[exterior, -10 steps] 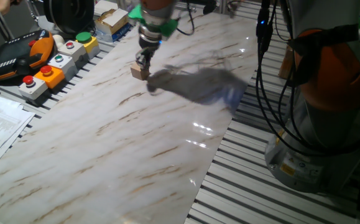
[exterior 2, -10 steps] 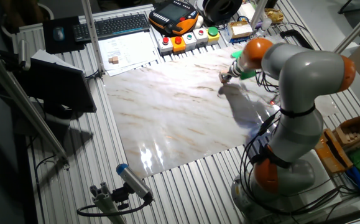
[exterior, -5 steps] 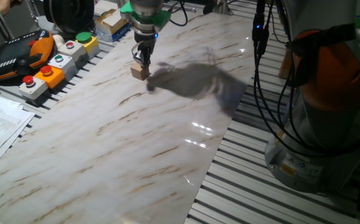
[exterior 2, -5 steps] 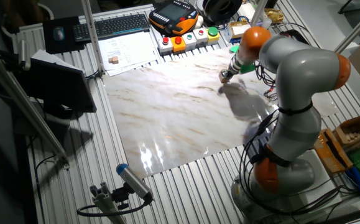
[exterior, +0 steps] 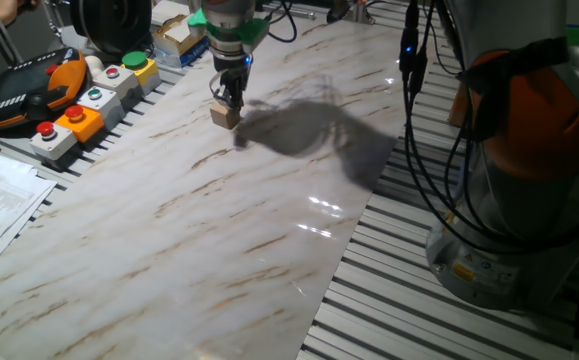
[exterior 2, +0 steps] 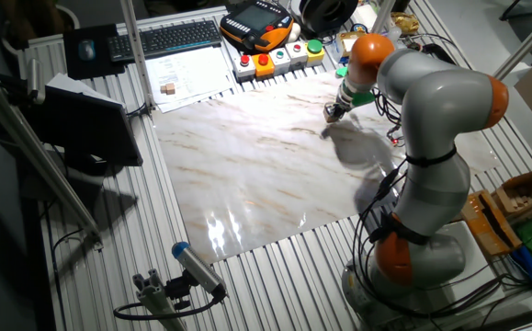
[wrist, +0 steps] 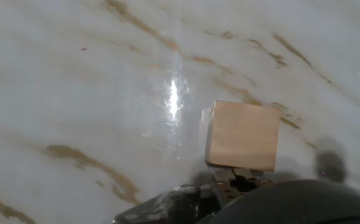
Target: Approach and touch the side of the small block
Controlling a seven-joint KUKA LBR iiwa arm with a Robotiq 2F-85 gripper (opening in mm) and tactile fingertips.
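Small block [exterior: 225,115] resting flat on the marbled desk [exterior: 269,220], near the button boxes [exterior: 89,100]. Gripper [exterior: 230,97] lowered just beside its far side, apparently touching, for side contact rather than a grasp. Holding nothing; jaws fully shut.

Three cameras cover a marble-patterned table [exterior: 269,230] from two sides and from the arm's own hand.

One fixed view sits low and close at the table's edge; the other looks down from high and farther back (both take in the button boxes [exterior: 89,100]); the hand view hangs very near the small block [wrist: 243,135].
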